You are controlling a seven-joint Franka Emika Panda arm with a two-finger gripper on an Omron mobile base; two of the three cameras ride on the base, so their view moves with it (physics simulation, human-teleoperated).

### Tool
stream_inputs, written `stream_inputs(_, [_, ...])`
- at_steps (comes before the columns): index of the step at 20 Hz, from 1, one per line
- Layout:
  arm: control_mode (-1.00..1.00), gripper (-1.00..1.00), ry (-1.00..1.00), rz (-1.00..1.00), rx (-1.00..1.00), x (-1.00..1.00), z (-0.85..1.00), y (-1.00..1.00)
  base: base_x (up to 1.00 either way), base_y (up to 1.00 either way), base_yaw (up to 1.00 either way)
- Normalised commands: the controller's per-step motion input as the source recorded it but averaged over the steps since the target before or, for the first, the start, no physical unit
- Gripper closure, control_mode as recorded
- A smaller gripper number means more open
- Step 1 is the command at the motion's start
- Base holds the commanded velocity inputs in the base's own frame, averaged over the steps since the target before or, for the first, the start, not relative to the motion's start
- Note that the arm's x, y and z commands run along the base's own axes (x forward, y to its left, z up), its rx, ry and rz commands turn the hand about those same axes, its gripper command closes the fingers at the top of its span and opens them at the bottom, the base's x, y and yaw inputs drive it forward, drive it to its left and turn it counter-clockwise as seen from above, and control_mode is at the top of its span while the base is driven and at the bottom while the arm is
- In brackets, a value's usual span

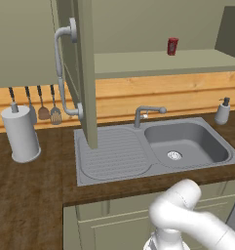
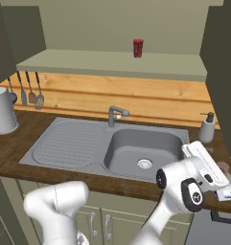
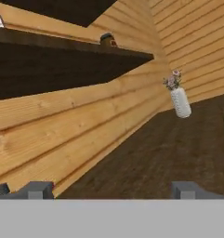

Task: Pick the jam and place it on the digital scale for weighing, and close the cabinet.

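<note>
Wooden counter with sink [image 1: 114, 156], cabinet [image 1: 85, 73] door swung open edge-on, pincer [image 3: 111, 189] wide apart, empty

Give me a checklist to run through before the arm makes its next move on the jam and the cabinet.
1. Gripper open and empty: ok, the fingertips stand wide apart with nothing between them.
2. Jam located: cannot tell; a small dark-topped thing on a ledge is too small to identify.
3. Red can not mistaken for the jam: ok, it stands alone on the shelf.
4. Cabinet closed: not ok, the cabinet door stands open over the sink.
5. Scale located: cannot tell.
</note>
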Motion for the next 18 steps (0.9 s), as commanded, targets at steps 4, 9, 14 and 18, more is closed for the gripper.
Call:
stream_inputs(4, [-1.0,-1.0,-0.45,0.11,-0.33,-0.84,0.71,-0.01,0.0,0.0,0.0])
stream_inputs(9, [-1.0,-1.0,-0.09,0.19,-0.28,-0.42,0.73,-0.1,0.0,0.0,0.0])
stream_inputs(14, [-1.0,-1.0,0.07,0.45,0.17,0.01,0.43,-0.06,0.0,0.0,0.0])
stream_inputs(18, [-1.0,-1.0,-0.17,0.41,0.31,0.0,0.14,-0.45,0.0,0.0,0.0])
